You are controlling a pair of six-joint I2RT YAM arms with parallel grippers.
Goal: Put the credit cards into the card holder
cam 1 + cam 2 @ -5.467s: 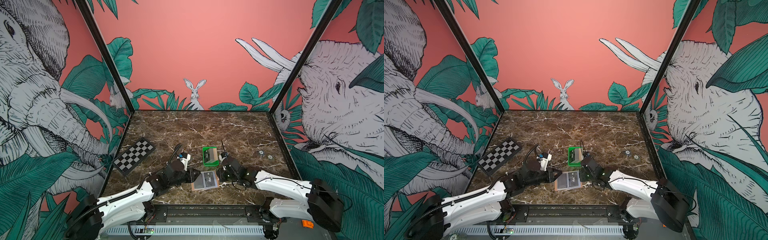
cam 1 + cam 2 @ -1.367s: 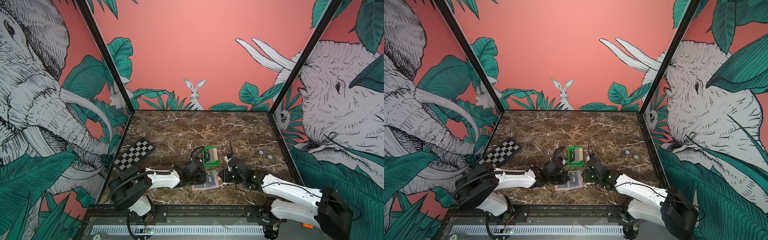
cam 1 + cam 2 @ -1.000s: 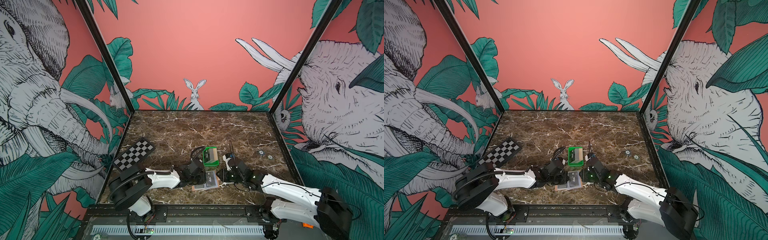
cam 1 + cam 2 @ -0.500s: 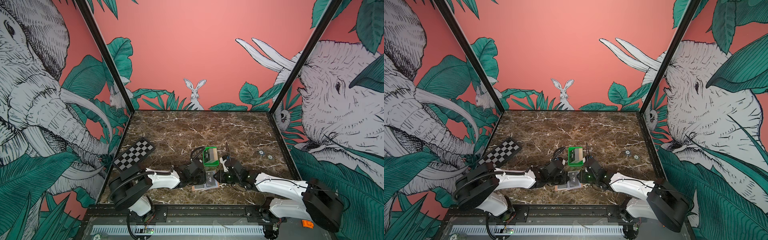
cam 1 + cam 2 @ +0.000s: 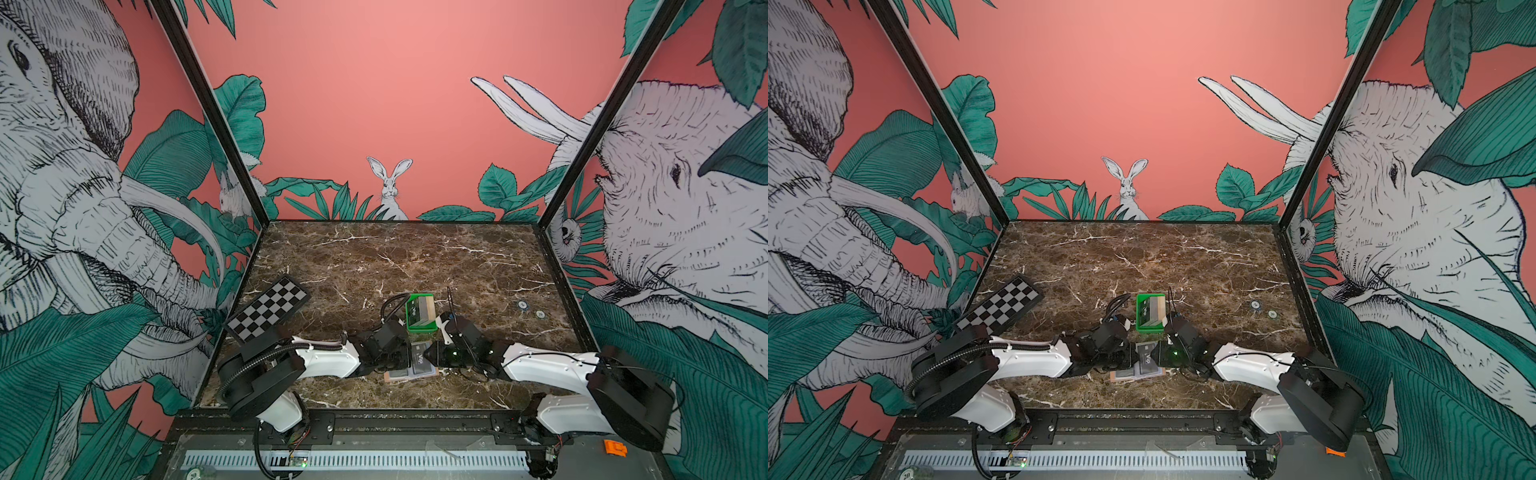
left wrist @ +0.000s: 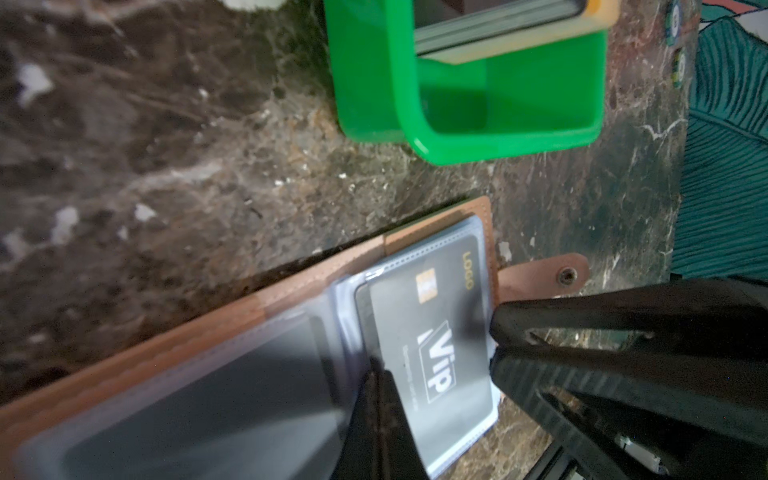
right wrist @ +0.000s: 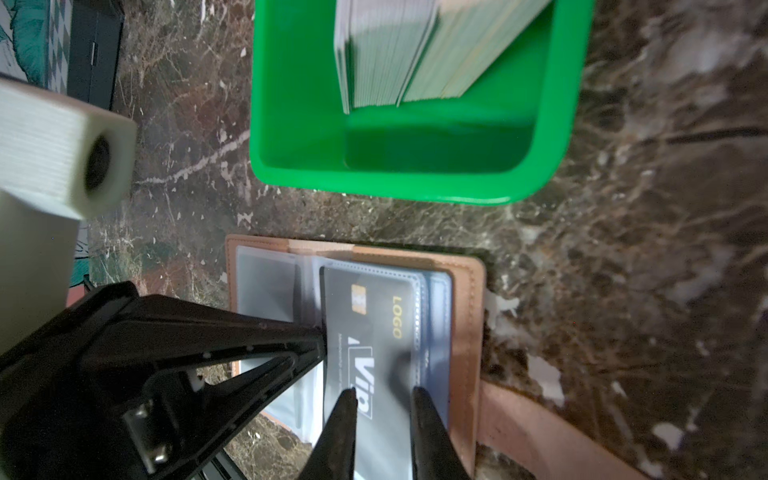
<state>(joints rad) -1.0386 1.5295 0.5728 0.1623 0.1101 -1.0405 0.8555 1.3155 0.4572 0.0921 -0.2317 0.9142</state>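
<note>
VIP card [image 6: 432, 345] sits in a clear pocket of the card holder [image 7: 465, 332], which lies open and flat on the surface [image 7: 623, 249] under both hands. The left hand [image 6: 376, 374] is closed, tip at the card's inner edge. The right hand [image 7: 382, 395] has jaws slightly apart, tips over the card. The green tray [image 7: 291, 124] with the card stack [image 7: 395, 50] is just past the fingertips.

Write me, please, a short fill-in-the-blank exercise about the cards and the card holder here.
The black card on the card holder reads ___ in white. The stack of other cards sits in a ___ tray. The left gripper is ___, not open.
Missing words: VIP; green; shut.
</note>
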